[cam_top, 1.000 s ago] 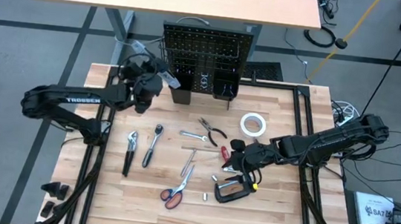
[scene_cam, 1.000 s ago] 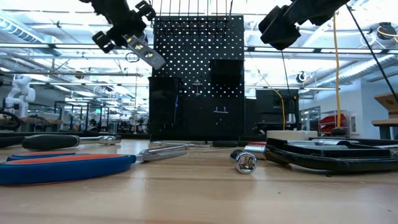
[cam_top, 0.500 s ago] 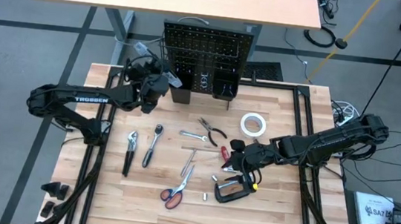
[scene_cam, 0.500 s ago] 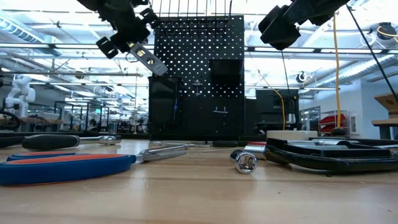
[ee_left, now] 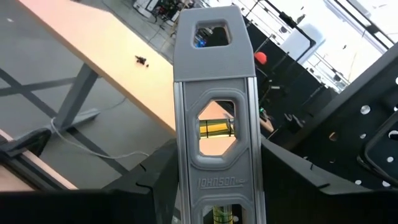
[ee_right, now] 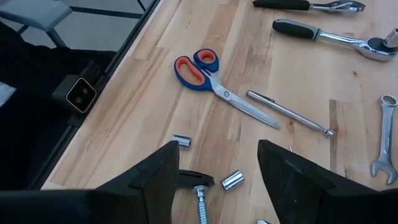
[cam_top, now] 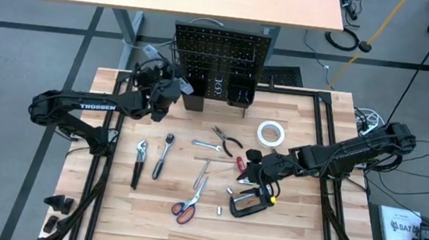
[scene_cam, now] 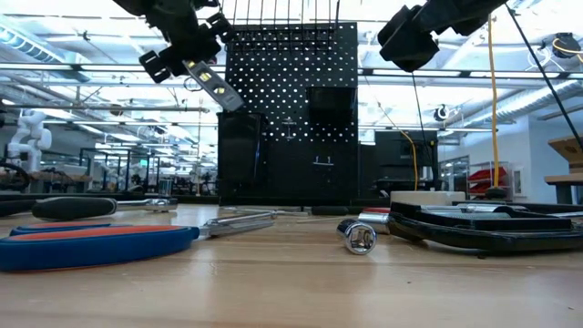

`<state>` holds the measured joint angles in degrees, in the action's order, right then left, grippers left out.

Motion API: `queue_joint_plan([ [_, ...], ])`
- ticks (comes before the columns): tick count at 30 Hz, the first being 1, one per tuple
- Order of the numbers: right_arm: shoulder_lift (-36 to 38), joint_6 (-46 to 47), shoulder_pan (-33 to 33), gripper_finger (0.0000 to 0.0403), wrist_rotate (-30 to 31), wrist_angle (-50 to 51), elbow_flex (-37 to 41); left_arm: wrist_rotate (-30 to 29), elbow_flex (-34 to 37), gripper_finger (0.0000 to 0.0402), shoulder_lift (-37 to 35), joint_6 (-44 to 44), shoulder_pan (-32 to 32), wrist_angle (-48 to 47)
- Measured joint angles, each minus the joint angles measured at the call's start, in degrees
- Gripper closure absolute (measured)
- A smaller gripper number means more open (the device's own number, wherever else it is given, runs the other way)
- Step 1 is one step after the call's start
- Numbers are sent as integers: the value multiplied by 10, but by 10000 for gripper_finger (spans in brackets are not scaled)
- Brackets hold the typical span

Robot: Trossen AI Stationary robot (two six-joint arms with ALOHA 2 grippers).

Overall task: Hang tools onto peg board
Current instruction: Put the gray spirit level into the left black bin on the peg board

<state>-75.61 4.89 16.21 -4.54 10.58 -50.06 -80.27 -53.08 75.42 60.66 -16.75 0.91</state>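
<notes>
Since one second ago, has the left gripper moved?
Yes. The left gripper, holding a gray level, has moved toward the peg board; in the low view the level's tip now overlaps the board's left edge.

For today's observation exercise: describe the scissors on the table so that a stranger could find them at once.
Start at the peg board standing at the table's far edge, then come to the near edge. There the scissors lie flat left of the black C-clamp. Alone among the tools, they have orange and blue loop handles.

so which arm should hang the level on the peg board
Left. The left gripper already holds the silver level beside the peg board; the right gripper hovers open over the C-clamp.
</notes>
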Motion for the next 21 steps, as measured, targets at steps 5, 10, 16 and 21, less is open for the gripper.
queue_joint_plan([
  [5,0,0,0,190,0,-1,0,-8,0,208,0,-29,0,1],
  [10,0,0,0,190,0,-1,0,-8,-1,208,0,-41,0,2],
  [16,0,0,0,190,0,-1,0,-14,-1,208,9,-39,0,6],
  [21,0,0,0,190,0,-1,0,-27,-1,208,22,-36,0,23],
])
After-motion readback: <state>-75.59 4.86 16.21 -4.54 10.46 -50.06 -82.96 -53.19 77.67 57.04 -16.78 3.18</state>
